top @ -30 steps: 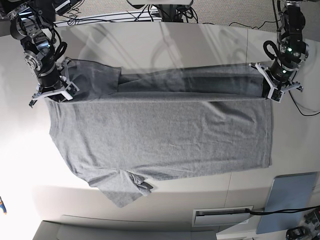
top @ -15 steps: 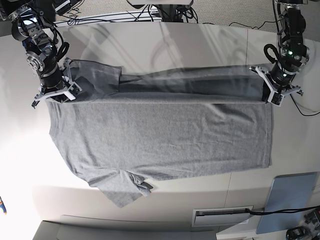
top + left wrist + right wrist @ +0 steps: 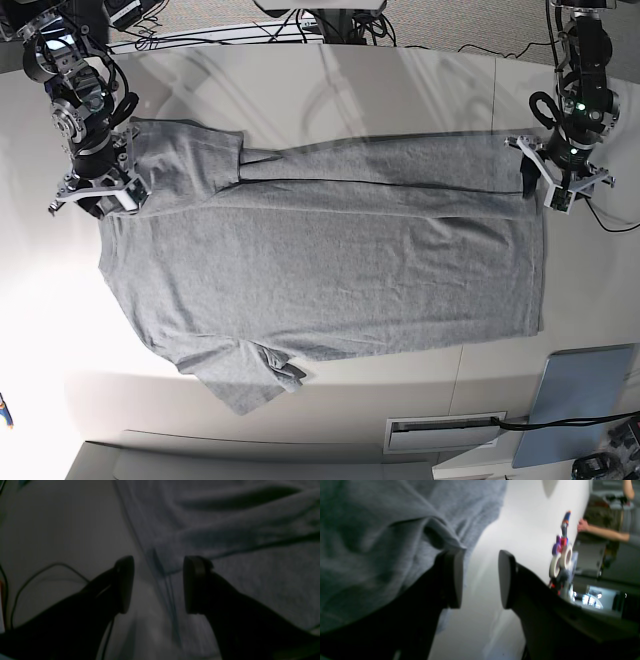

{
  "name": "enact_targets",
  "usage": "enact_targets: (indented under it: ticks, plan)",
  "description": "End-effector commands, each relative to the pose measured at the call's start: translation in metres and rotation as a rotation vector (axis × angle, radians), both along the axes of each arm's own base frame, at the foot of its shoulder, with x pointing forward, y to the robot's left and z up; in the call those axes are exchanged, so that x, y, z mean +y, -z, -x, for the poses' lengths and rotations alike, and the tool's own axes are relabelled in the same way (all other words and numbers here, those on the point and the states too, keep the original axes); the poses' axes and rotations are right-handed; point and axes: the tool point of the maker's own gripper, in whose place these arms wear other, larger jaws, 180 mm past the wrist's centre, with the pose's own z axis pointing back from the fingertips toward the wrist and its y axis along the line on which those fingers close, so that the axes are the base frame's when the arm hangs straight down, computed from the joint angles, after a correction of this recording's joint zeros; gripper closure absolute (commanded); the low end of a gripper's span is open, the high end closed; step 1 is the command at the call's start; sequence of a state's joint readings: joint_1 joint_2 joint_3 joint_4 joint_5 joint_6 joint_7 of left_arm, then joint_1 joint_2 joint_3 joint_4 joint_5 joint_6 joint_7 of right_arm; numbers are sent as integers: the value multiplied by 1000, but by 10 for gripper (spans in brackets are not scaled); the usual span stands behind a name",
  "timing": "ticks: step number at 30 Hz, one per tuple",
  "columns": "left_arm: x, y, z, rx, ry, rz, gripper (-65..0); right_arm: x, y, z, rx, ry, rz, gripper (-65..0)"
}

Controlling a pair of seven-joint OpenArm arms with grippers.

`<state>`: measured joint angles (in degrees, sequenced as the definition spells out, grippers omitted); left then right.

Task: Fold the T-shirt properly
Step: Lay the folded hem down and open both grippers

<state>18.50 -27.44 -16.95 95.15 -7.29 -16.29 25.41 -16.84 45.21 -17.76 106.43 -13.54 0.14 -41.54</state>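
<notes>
**Operator:** Where does the shirt lie?

**Spotter:** Your grey T-shirt (image 3: 320, 270) lies flat across the white table (image 3: 330, 85), plain side up, with its far long edge folded over onto the body as a band running from one hand to the other. In the base view the sleeve end is on the left and the straight hem on the right. A second sleeve (image 3: 250, 375) sticks out at the near edge, a little rumpled.

**Operator:** And my left hand?

**Spotter:** Your left hand (image 3: 157, 585) stands wide, with nothing between its fingers (image 3: 125, 585). Its wrist view is dark, but you can see the corner of the folded cloth (image 3: 225, 530) just beyond the fingertips, with the hem edge running down through the gap. Whether the cloth touches either finger, I cannot tell. In the base view that hand (image 3: 560, 185) sits at the hem corner of the fold.

**Operator:** The right one?

**Spotter:** Your right hand (image 3: 480, 580) is also parted, with bare table showing through the gap. The shirt's bunched edge (image 3: 395, 530) lies against the outer side of one finger (image 3: 453, 580), not between the two. In the base view this hand (image 3: 95, 190) is at the sleeve end. Beyond it, the wrist view shows rolls of tape (image 3: 561, 561) on a stand at the table's edge.

**Operator:** Anything else near?

**Spotter:** A blue-grey panel (image 3: 580, 400) lies at the near right corner, apart from the shirt.
</notes>
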Motion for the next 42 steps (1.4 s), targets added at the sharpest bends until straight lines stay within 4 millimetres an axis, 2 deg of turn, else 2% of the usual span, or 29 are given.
enact_targets:
  ticks: [1,3,6,7,11,16,20,24,28,36,42]
  plan:
    - [-2,-14,-6,-37,12,23,-295,-4,-19,-11,-77,7,12,-231]
    - [-16,-15,-1,-27,25,114,-204,-10,-27,-13,-135,60,-16,-173]
    - [-36,-17,5,-32,37,258,-3,-16,-33,-15,-198,125,-41,-24]
    - [-40,-16,6,-34,29,285,0,-17,-32,-14,-201,146,-50,0]
    - [-48,-9,7,-42,-29,331,0,-22,-14,-10,-181,225,-151,0]
    - [-52,4,2,-44,-93,384,0,-30,34,3,-46,303,-241,0]
    - [-57,30,7,27,-113,424,0,-28,68,21,81,330,-278,0]
    - [-55,56,40,167,-120,406,0,-36,80,43,149,361,-250,0]
    - [-46,70,80,245,-123,369,0,-43,82,66,181,361,-211,0]
    - [-39,80,156,382,-116,329,0,-43,71,113,215,320,-115,0]
    - [-44,76,190,442,-49,345,0,-48,57,139,222,335,-109,0]
